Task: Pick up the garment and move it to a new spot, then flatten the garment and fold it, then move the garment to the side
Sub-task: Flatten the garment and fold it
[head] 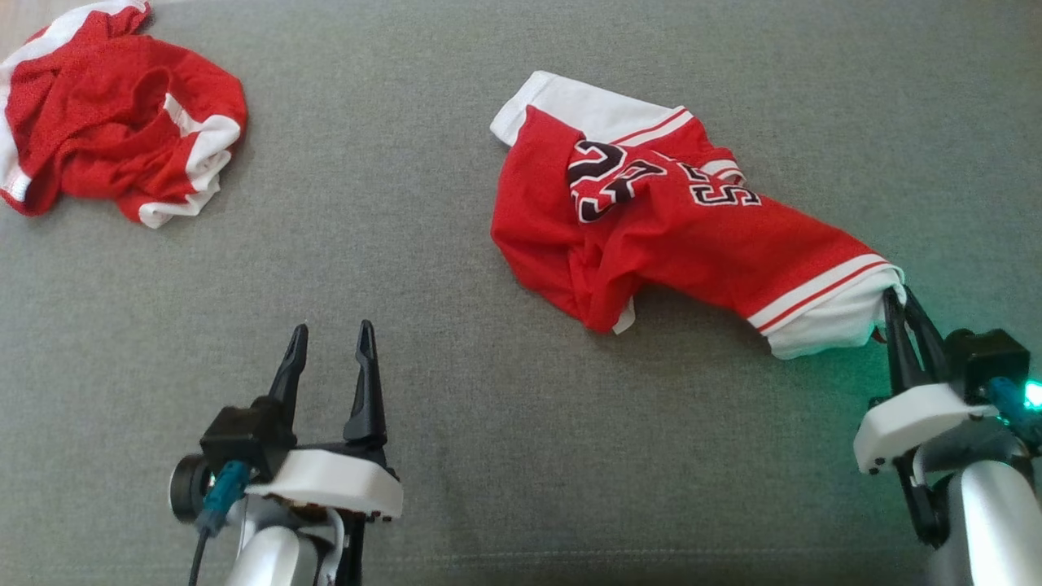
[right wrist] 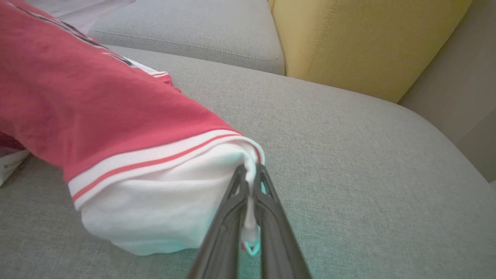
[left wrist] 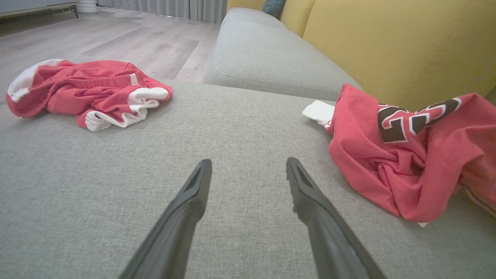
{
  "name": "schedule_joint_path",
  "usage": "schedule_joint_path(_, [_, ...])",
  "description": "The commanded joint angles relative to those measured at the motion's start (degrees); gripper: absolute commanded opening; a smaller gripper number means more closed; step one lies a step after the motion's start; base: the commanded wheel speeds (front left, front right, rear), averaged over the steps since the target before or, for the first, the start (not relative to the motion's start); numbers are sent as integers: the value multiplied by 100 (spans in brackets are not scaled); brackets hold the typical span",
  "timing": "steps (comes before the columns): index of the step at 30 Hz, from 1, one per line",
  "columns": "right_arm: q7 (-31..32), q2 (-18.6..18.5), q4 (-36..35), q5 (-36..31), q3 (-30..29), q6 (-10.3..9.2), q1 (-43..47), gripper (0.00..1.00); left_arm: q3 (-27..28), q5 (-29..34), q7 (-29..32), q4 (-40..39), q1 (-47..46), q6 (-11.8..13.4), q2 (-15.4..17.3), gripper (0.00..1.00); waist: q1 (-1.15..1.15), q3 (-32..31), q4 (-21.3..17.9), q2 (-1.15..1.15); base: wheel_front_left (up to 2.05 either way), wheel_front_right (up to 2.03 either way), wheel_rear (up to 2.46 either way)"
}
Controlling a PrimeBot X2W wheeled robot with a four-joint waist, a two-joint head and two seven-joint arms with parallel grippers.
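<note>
The garment (head: 651,228) is a red jersey with white trim and black numbers, lying crumpled on the grey sofa seat at the centre right. My right gripper (head: 897,297) is shut on the white hem at its near right end. In the right wrist view the two fingers pinch a fold of white cloth (right wrist: 251,182) between them, and the red body of the garment (right wrist: 97,108) stretches away to the left. My left gripper (head: 330,338) stands open over bare cushion, left of the garment and apart from it. In the left wrist view the garment (left wrist: 407,155) lies at the right.
A second red and white piece of clothing (head: 114,122) lies bunched at the far left of the seat (left wrist: 85,91). A yellow backrest (right wrist: 360,42) rises behind the grey cushion (head: 407,244), and wooden floor (left wrist: 116,38) lies beyond its far edge.
</note>
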Motion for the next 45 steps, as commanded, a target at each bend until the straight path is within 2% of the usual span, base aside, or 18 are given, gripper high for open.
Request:
schedule_joint_path(1, [7, -78, -237, -19, 71, 41, -52, 59, 165, 11, -70, -188, -210, -8, -13, 100, 0, -21, 9, 0, 0, 0, 0])
schedule_joint_path(2, [-5, -61, -251, -29, 51, 41, -56, 100, 170, 14, -70, -177, -202, -12, -13, 100, 0, -49, 9, 0, 0, 0, 0])
schedule_joint_path(12, [-422, 109, -886, 104, 194, 41, -12, 100, 178, 31, -70, -116, -39, -40, -13, 100, 0, -448, 8, 0, 0, 0, 0])
schedule_joint_path(18, [-369, 174, -967, 458, 1128, 41, 182, 100, 128, 30, -70, -108, 30, -58, -13, 100, 0, -618, 93, 0, 0, 0, 0])
schedule_joint_path(25, [-352, 209, -224, 994, 2315, 41, 145, 100, 56, 45, -70, -157, 15, -72, -13, 100, 0, -514, 372, 0, 0, 0, 0])
schedule_joint_path(30, [-495, 216, 677, 1268, 2660, 41, -394, 100, 8, 30, -70, -185, -64, -57, -13, 100, 0, -328, 677, 0, 0, 0, 0])
schedule_joint_path(35, [-788, 218, 1720, 1355, 2697, 41, -1070, 100, -29, -10, -70, -196, -138, -22, -13, 100, 0, -172, 1071, 0, 0, 0, 0])
schedule_joint_path(36, [-806, 218, 1874, 1331, 2677, 41, -1150, 98, -25, -15, -70, -196, -140, -14, -13, 100, 0, -159, 1118, 0, 0, 0, 0])
schedule_joint_path(37, [-852, 218, 2003, 1319, 2650, 41, -1223, 77, -18, -22, -70, -200, -142, -5, -13, 100, 0, -148, 1159, 0, 0, 0, 0])
schedule_joint_path(38, [-884, 218, 2124, 1325, 2645, 41, -1286, 41, -11, -29, -70, -203, -143, -2, -13, 100, 0, -140, 1190, 0, 0, 0, 0])
schedule_joint_path(41, [-1030, 218, 2347, 1359, 2690, 41, -1466, 0, 6, -40, -70, -208, -139, 9, -13, 100, 0, -135, 1239, 0, 0, 0, 0])
schedule_joint_path(45, [-1232, 219, 2222, 1581, 2995, 41, -1624, 0, 33, -44, -70, -205, -127, 30, -13, 100, 0, -163, 1202, 0, 0, 0, 0])
